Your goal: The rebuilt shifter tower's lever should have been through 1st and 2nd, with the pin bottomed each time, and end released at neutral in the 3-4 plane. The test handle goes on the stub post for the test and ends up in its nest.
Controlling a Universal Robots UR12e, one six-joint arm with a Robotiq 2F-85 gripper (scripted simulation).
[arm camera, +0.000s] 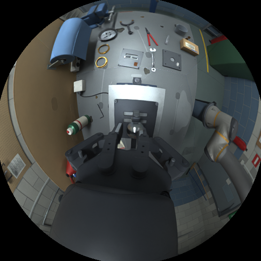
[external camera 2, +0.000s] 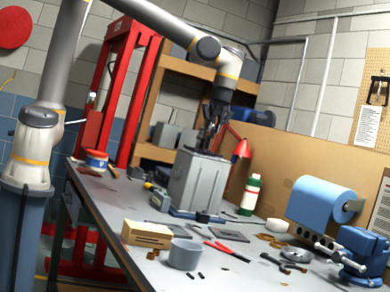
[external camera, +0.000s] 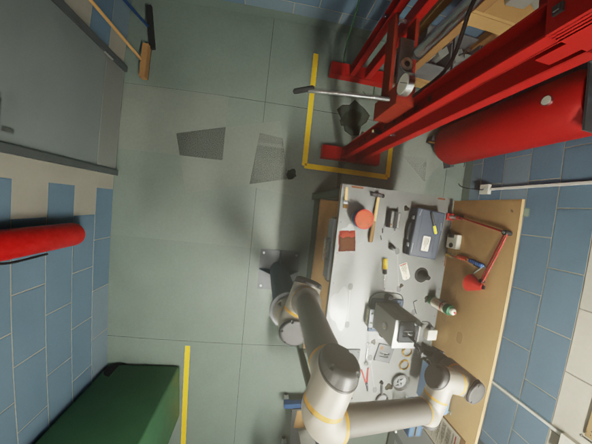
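My gripper (arm camera: 131, 134) reaches down over the top of the grey shifter tower (external camera 2: 198, 180) near the back of the bench. Its fingers are closed on the rounded metal knob of the lever (arm camera: 133, 128), one on each side. The lever rises from the dark gate plate (arm camera: 135, 114) on the tower's top. From the side cameras the gripper (external camera 2: 214, 116) hides the lever, and the tower (external camera: 392, 323) shows from above. A dark nest plate (arm camera: 172, 60) lies flat at the front of the bench. I cannot tell which gate position the lever is in.
The red press frame (external camera 2: 118, 84) stands beyond the bench's far end. A blue paper-towel roll (external camera 2: 317, 203) and blue vise (external camera 2: 363, 251) sit at the near right. A green-and-white bottle (external camera 2: 250, 194), red lamp (external camera 2: 241, 149), cardboard box (external camera 2: 147, 233), grey cup (external camera 2: 184, 253) and red pliers (external camera 2: 225, 249) surround the tower.
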